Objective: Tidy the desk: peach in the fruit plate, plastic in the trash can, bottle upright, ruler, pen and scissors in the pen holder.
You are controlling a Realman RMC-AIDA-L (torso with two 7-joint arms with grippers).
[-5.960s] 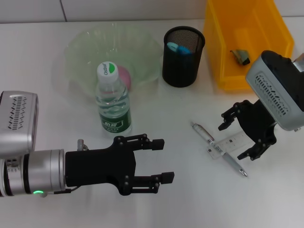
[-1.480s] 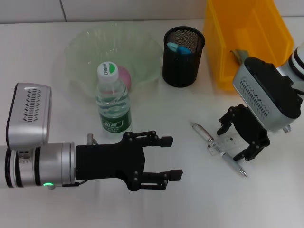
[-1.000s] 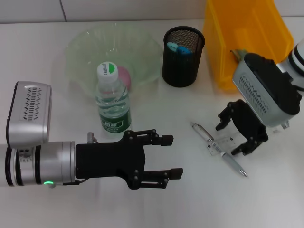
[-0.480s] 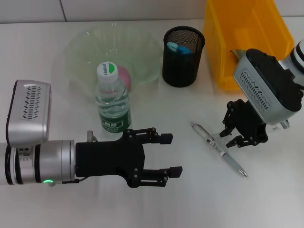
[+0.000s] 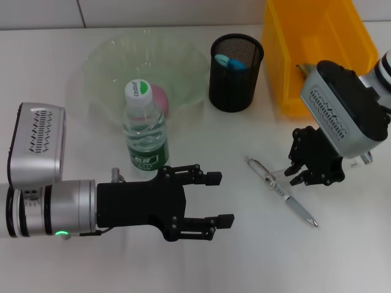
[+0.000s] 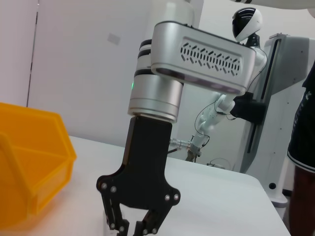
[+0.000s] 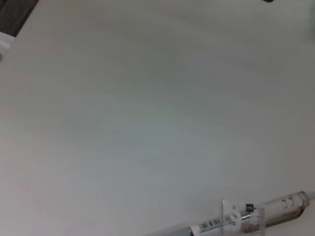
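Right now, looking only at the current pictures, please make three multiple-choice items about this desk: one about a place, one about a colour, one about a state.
1. Where is the peach?
A. in the fruit plate
B. in the yellow bin
C. beside the pen

2. What colour is the pen holder?
A. white
B. black
C. green

3. How is the bottle?
A. lying on its side
B. standing upright
C. held by the left end effector

Answers:
1 A: the pink fruit lies inside the clear plate, behind the bottle.
2 B: it is a black mesh cup.
3 B: its cap points up, and the left end effector is open in front of it, not touching it. The right end effector is low over the desk by the pen, nearly shut above the ruler.
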